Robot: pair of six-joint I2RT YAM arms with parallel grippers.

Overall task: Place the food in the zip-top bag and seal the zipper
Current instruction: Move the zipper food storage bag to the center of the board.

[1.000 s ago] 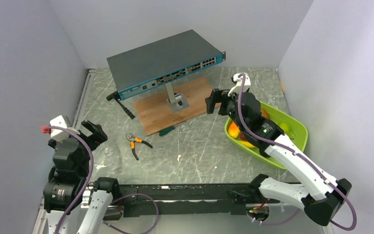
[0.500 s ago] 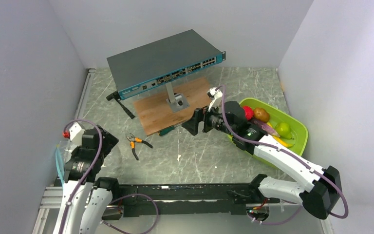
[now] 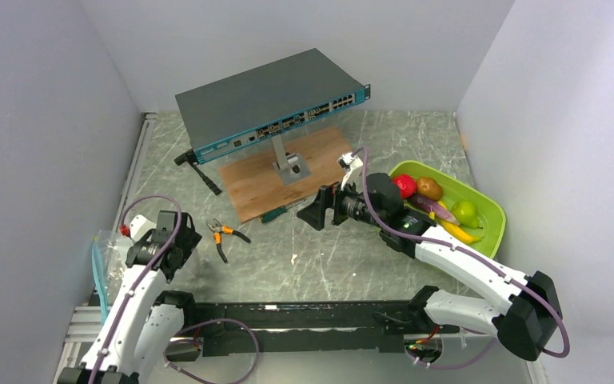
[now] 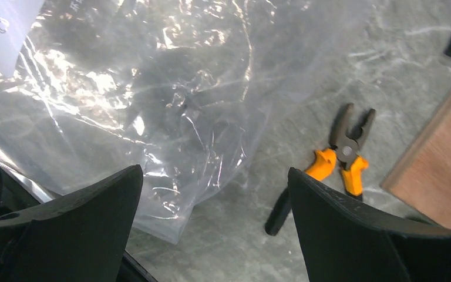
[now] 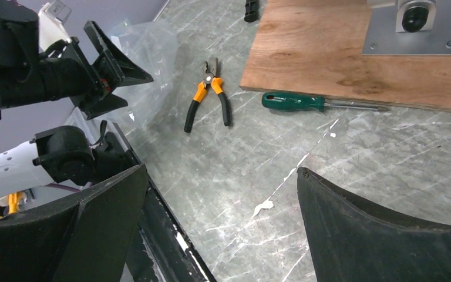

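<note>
Left gripper (image 3: 181,238) hangs with its two fingers spread wide and nothing between them, just left of the orange-handled black pliers (image 3: 224,235) lying on the grey marbled tabletop (image 3: 328,256). The small clear, crinkly zip-top bag (image 3: 108,260) lies farther left of the pliers, against the side wall. Its thin teal-blue zipper (image 3: 96,276) runs along the edge away from the pliers. In the left wrist view the bag (image 4: 152,100) fills the upper left and its near corner reaches into the gap between the open fingers (image 4: 82,223); the pliers (image 4: 335,164) lie beyond the right one. The fingers do not touch the plastic. Right gripper (image 3: 317,210), also spread open and empty, hovers to the right of the pliers, pointing towards them, and its wrist camera takes in the pliers (image 5: 208,100), the bag (image 5: 147,41) and the left gripper (image 5: 114,73). The food lies far right of the pliers in a lime-green plastic tray (image 3: 492,232): a red apple (image 3: 404,186), a brown round fruit (image 3: 429,188), a purple eggplant (image 3: 436,208), a green pear (image 3: 465,212) and a yellow banana (image 3: 460,232). A green-handled screwdriver (image 5: 293,101) rests just right of the pliers along the edge of a brown wooden board (image 5: 340,53).
</note>
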